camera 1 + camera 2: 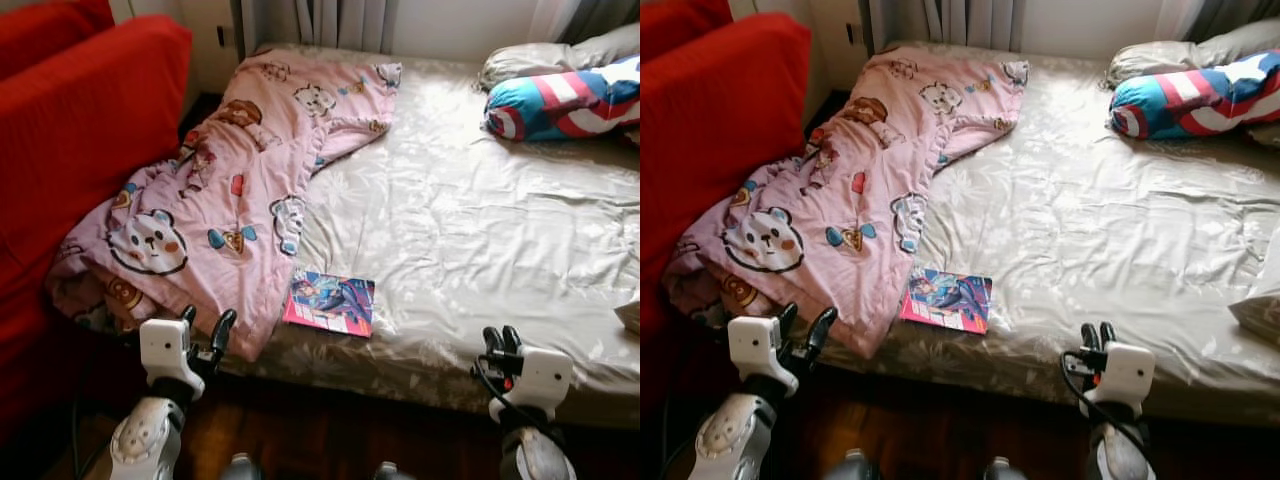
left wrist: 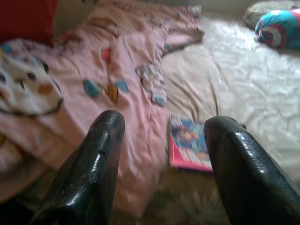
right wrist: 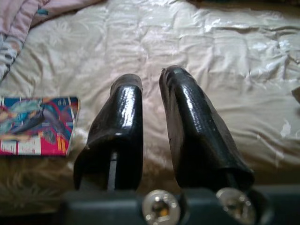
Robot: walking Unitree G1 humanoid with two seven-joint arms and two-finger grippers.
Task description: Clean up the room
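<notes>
Low at the frame's left, the left gripper [image 1: 203, 331] hovers spread and empty near the pink blanket's [image 1: 235, 170] drooping edge; the right gripper [image 1: 501, 345], nearly closed on nothing, waits lower right. Between them, the comic book [image 1: 330, 302] lies near the bed's [image 1: 480, 220] front edge; approach it flat, pinching 1 free edge.

The two eye views look down from the robot's head at the bed [image 1: 480, 220], from its near edge, and show almost the same scene, with the book [image 1: 329, 302] near the middle. The left wrist view looks low along the left gripper [image 2: 161, 140] at the pink blanket [image 2: 93, 70] and the book. The right wrist view looks close along the right gripper [image 3: 151, 84] at the sheet, with the book at one side.
</notes>
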